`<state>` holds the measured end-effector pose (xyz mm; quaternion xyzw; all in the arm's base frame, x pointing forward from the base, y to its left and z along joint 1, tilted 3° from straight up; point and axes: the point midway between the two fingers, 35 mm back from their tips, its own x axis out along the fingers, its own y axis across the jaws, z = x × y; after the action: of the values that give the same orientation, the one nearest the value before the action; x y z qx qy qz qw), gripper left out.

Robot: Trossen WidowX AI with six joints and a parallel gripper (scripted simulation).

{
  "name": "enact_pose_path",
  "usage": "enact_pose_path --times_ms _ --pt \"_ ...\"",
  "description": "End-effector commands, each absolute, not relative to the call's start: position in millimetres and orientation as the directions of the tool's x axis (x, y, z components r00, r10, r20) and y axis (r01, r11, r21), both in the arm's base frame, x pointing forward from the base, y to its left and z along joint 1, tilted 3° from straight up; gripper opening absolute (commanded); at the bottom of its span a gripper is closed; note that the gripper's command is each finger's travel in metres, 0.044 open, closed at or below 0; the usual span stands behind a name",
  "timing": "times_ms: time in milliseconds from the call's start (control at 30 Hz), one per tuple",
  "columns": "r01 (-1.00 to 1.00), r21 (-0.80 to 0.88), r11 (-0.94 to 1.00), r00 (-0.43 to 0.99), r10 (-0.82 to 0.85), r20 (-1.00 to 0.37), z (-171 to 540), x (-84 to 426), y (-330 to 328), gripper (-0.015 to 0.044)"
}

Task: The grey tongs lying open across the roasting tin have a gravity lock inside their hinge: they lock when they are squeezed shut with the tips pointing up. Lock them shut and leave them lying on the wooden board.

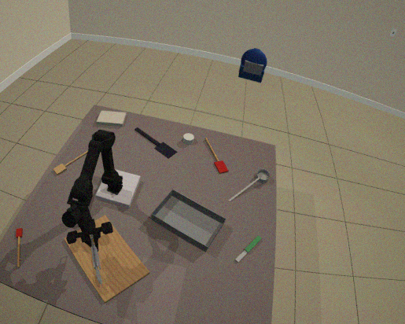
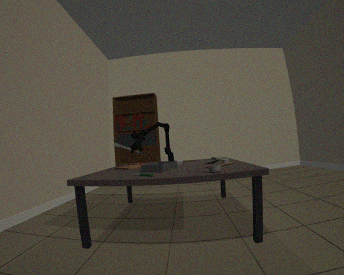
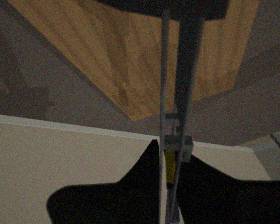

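Observation:
My gripper is shut on the grey tongs, well above the table. The tongs' two long arms run close together and nearly parallel between the black fingers. In the exterior view the tongs slope, their left end higher than their right. A grey block and a yellow piece show between the arms in the wrist view; whether the lock has caught cannot be told. The wooden board lies below the gripper. The roasting tin stands apart, with no tongs across it.
A white block lies under the arm's base. A red-headed tool lies left of the board. A green-handled tool, a ladle, a red spatula and a black spatula lie around the tin.

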<state>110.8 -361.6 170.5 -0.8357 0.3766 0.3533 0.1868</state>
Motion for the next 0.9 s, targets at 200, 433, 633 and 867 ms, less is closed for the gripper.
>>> enact_pose_path --times_ms 200,433,633,867 --pt "-0.748 -0.036 -0.663 0.551 -0.589 -0.592 178 106 -356 -0.015" --pt "-0.735 -0.019 -0.678 0.594 -0.63 -0.501 180 102 -347 -0.015" --pt "-0.722 0.004 -0.692 0.626 -0.655 -0.423 181 99 -338 -0.015" --pt "-0.706 0.035 -0.708 0.659 -0.674 -0.333 182 96 -324 -0.015"
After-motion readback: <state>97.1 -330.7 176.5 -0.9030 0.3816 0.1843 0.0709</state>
